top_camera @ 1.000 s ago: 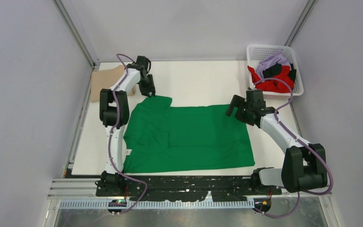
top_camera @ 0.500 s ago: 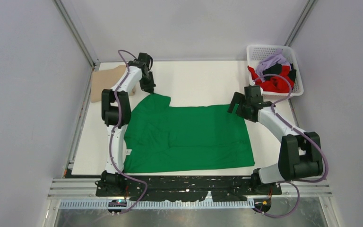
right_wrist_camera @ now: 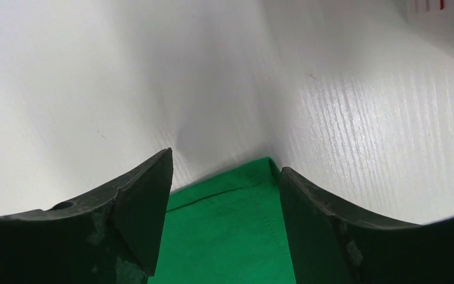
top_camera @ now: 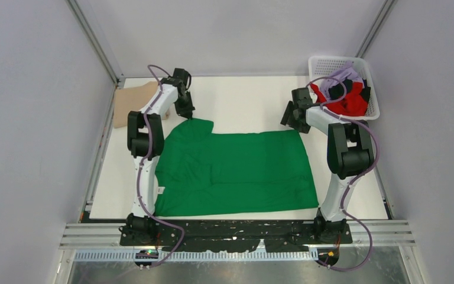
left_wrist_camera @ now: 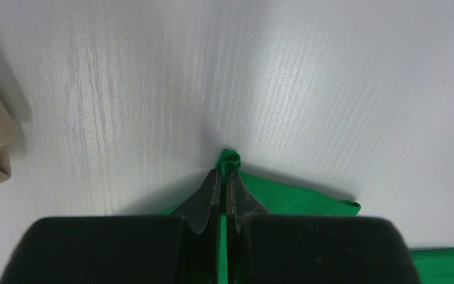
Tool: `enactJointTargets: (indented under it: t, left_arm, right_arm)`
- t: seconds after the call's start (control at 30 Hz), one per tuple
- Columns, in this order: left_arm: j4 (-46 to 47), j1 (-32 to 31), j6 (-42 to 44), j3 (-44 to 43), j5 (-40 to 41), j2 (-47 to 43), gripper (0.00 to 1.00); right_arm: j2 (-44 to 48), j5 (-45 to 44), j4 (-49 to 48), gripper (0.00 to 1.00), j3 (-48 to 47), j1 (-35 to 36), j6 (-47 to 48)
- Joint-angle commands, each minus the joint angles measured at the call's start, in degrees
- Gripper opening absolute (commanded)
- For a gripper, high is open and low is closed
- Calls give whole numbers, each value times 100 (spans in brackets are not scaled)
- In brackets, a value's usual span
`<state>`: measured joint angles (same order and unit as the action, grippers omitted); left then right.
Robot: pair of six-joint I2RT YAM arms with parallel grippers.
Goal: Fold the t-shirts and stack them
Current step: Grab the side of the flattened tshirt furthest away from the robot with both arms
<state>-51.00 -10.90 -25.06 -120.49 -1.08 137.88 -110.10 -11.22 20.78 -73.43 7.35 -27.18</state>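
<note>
White wood-grain table [top_camera: 242, 100], pale grey walls all round. Left gripper [left_wrist_camera: 223, 173], fingers pressed together, pinches the sleeve tip of one green t-shirt [top_camera: 236, 171], which is spread flat from centre toward 6 o'clock. Right gripper [right_wrist_camera: 224, 163], fingers apart, straddles that shirt's 1 o'clock corner. One tan t-shirt [top_camera: 131, 103] lies at 10 o'clock. One white basket [top_camera: 322, 61] at 2 o'clock holds three: red t-shirt [top_camera: 349, 106], lilac t-shirt [top_camera: 338, 80], black t-shirt [top_camera: 365, 93].

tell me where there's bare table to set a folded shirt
Bare table runs along the far edge, between the left gripper and right gripper, beyond the green t-shirt. Crowded: tan t-shirt far left, basket far right.
</note>
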Motion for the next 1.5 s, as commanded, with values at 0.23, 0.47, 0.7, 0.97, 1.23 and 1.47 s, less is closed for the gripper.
enactJointTargets:
  t: [0.23,0.47,0.7,0.97,1.23,1.47]
  left_arm:
    - [264,59,-138,363,56,-472,0]
    - [383,70,-165,589,61,-699,0]
    - [421,79,-166,426,43,-644,0]
    - [90,187,-117,-801,-127,-69,0]
    - [509,130,230,69,-443,-671,0]
    - [1172,-81,476,1755,-533,-1874,0]
  right_arm:
    - [129,-415,134,48,232,-32,-122]
    - [417,-455,18,30,610,-32,-280]
    - [371,-515,-238,5,375,-31,-204]
    - [-118,-586,-303,5,-546,-35,172]
    - [278,-239,-521,5,-401,6,406]
    - [1184,120,-633,5,564,151,676]
